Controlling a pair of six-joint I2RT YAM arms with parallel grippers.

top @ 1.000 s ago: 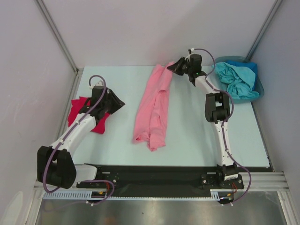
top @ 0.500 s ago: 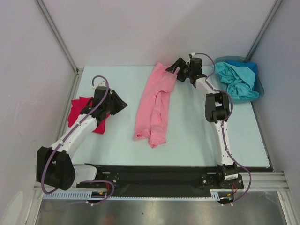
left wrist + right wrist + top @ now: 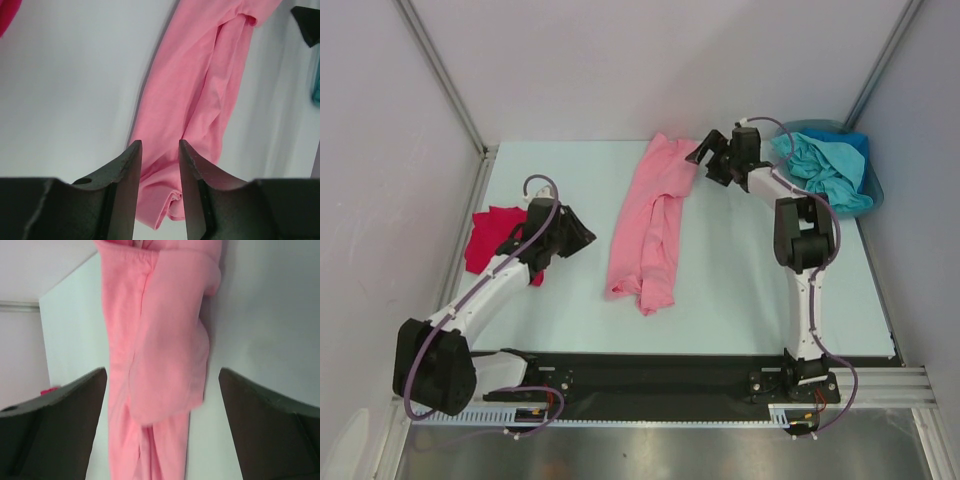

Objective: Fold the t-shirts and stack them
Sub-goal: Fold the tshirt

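Observation:
A light pink t-shirt (image 3: 650, 220) lies in a long narrow strip down the middle of the table, its top end bunched. My right gripper (image 3: 705, 155) hovers just right of that top end, open wide, and the pink t-shirt (image 3: 155, 340) shows beyond its empty jaws (image 3: 162, 372). My left gripper (image 3: 585, 237) sits left of the strip, pointing at it, jaws apart with nothing between them (image 3: 160, 145). Past them the pink cloth (image 3: 200, 90) lies flat on the table. A bright red t-shirt (image 3: 490, 235) lies crumpled behind the left arm.
A teal t-shirt (image 3: 825, 170) is heaped in a basket (image 3: 872, 190) at the back right corner, with blue cloth (image 3: 850, 142) behind it. Grey walls and metal posts close the table at the back and sides. A black rail (image 3: 650, 370) runs along the near edge.
My right gripper opened, let go of the pink t-shirt's top end and drew back a little to the right. My left arm reached further right towards the pink strip.

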